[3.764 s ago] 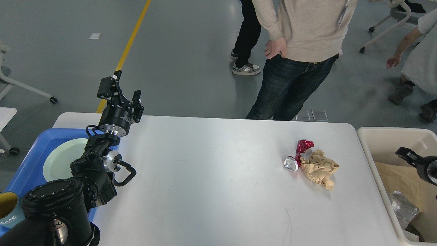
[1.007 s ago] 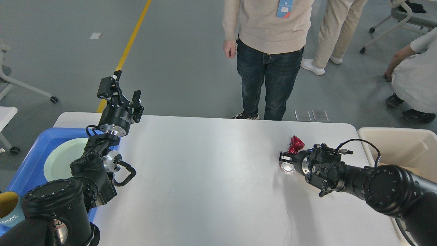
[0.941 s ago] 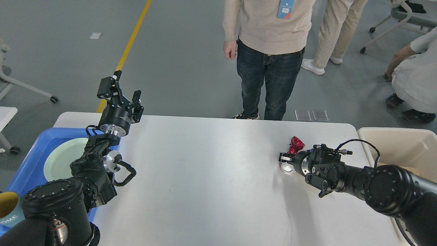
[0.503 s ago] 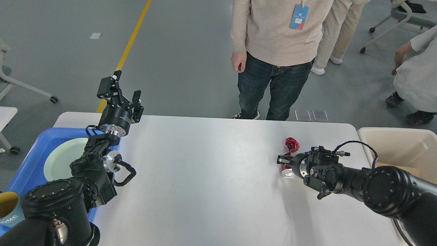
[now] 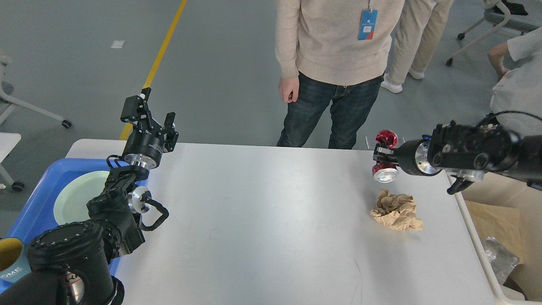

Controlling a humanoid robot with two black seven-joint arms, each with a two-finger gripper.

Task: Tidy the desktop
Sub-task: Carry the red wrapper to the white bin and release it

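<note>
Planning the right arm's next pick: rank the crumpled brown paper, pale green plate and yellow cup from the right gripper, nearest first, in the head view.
1. Crumpled brown paper, just below the right gripper.
2. Pale green plate, far left, in the blue tray.
3. Yellow cup, bottom-left corner.

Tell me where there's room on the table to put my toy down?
The widest bare patch of the desktop lies between the blue tray and the crumpled brown paper. It's crowded at the right end, where the right hand holds a crushed red can above the table, beside the cream bin.

White glossy desktop [image 5: 262, 220], round-cornered
</note>
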